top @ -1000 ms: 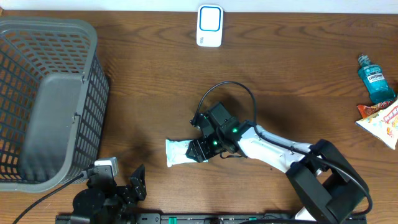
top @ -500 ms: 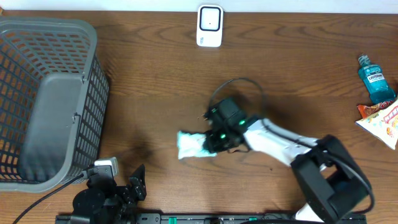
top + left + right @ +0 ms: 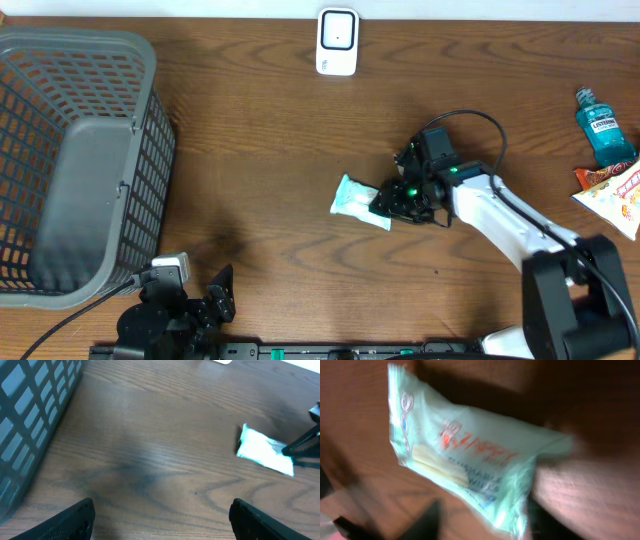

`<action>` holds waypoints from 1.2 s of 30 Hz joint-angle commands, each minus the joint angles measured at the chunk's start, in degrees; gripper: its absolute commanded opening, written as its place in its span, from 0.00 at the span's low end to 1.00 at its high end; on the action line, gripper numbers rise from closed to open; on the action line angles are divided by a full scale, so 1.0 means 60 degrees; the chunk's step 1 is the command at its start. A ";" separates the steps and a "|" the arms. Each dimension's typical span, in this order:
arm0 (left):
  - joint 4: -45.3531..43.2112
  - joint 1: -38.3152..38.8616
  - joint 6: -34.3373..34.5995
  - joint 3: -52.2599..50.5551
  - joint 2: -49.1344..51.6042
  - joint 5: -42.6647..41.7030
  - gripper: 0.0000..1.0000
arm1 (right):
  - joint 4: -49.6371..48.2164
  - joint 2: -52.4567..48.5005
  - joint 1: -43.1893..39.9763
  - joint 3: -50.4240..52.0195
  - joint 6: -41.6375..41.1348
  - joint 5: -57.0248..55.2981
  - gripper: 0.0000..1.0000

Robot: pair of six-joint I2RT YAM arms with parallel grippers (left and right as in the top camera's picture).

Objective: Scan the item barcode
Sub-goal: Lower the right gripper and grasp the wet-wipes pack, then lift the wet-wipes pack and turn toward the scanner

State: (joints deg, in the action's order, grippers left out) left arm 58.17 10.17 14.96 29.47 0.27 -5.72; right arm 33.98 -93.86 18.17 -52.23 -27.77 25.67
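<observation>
So the right gripper (image 3: 384, 203) has its fingers open around the right end of the mint-green wipes packet (image 3: 355, 200), which sits a bit right of the table's (image 3: 250, 150) middle, its other end pointing at the left edge. Can't tell if it's resting on the wood or lifted off it, and the right wrist view is pretty blurry. The left gripper (image 3: 162, 519) hangs at the near edge over bare wood, fingers spread wide with nothing between them. The white scanner (image 3: 338, 42) is at the far edge, well apart from the packet. A grey basket (image 3: 150, 150) takes up the left edge, with a blue mouthwash bottle (image 3: 604, 127) and a snack bag (image 3: 615, 195) at the right edge.
</observation>
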 commanded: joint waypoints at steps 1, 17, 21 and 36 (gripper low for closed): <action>0.0007 -0.0040 -0.0091 0.0000 -0.0011 -0.0047 0.86 | 0.0386 0.0980 -0.0015 -0.0506 0.0470 -0.0619 0.81; 0.0007 -0.0040 -0.0091 0.0000 -0.0011 -0.0047 0.86 | -0.1049 0.1173 0.5027 -0.0007 0.3453 -0.9198 0.99; 0.0007 -0.0040 -0.0091 0.0000 -0.0011 -0.0047 0.86 | -0.1730 -0.0160 0.5952 -0.0007 0.4153 -1.1147 0.99; 0.0007 -0.0040 -0.0091 0.0000 -0.0011 -0.0047 0.86 | -0.1789 -0.3497 0.5934 -0.0007 0.4109 -1.1111 0.29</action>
State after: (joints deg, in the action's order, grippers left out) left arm 58.19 10.17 14.96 29.47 0.27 -5.72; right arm 21.87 -109.45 55.51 -53.87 -2.98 -46.61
